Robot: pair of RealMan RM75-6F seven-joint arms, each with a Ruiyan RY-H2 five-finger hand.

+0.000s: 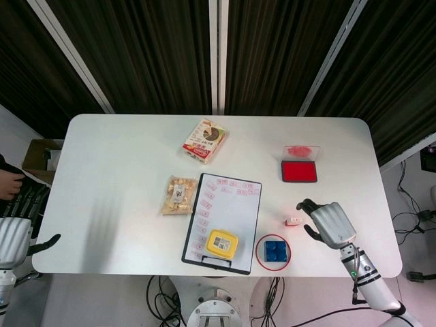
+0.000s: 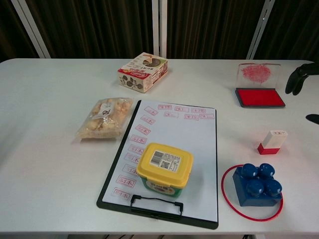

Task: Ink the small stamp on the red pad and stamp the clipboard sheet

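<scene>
The small white stamp [image 1: 293,221] with a red base stands on the table right of the clipboard [image 1: 234,206]; the chest view shows this stamp [image 2: 272,142] upright. The red ink pad [image 1: 299,171] lies open further back, its clear lid [image 2: 257,73] raised behind it. The clipboard sheet [image 2: 182,137] carries several red stamp marks along its top and left edges. My right hand [image 1: 328,224] hovers just right of the stamp, fingers apart, holding nothing; its dark fingertips [image 2: 298,79] show at the chest view's right edge. My left hand [image 1: 15,232] hangs open beyond the table's left edge.
A yellow-lidded tub [image 2: 164,168] stands on the lower part of the clipboard. A blue brick [image 2: 257,185] sits inside a red ring [image 2: 228,199] near the front edge. A snack bag [image 2: 105,117] and a printed box [image 2: 142,72] lie left and back.
</scene>
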